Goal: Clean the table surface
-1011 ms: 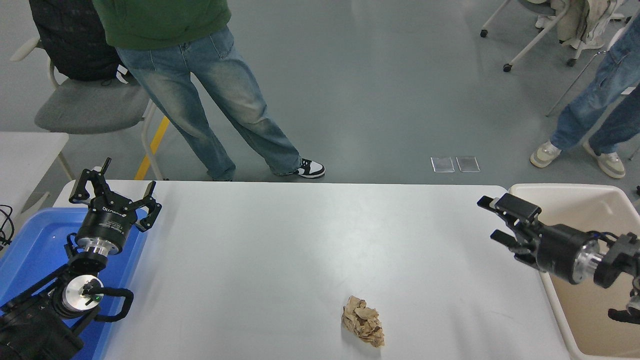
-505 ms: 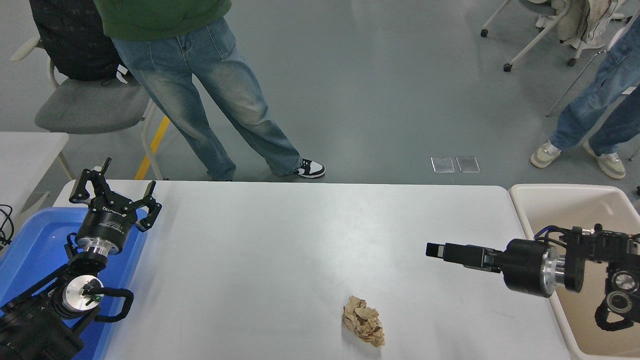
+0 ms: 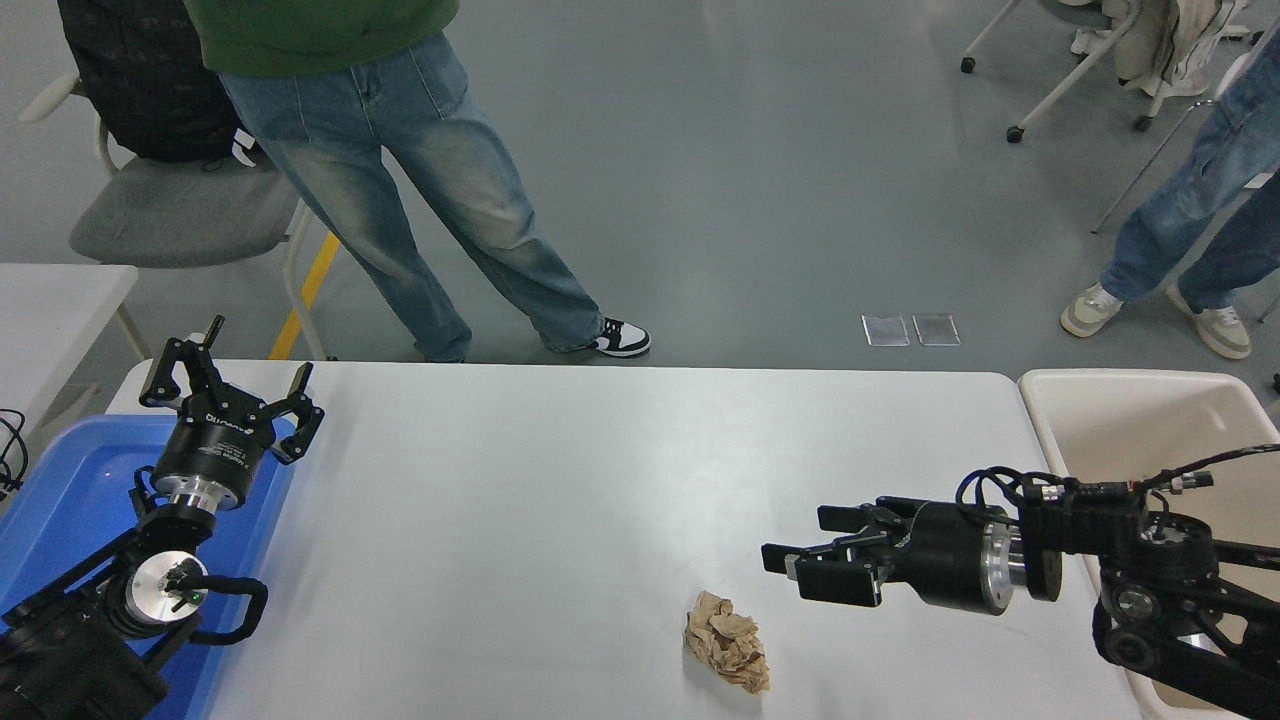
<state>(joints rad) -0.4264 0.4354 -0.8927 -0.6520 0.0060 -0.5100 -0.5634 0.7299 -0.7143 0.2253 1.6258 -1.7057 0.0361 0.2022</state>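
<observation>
Two black arms are seen, each with a silver metal ring behind its black cylindrical wrist. White lettering is printed on the left gripper at left; black cables are looped behind the right gripper.

A crumpled paper wad lies on the desk, bins flanking left and right.
</observation>
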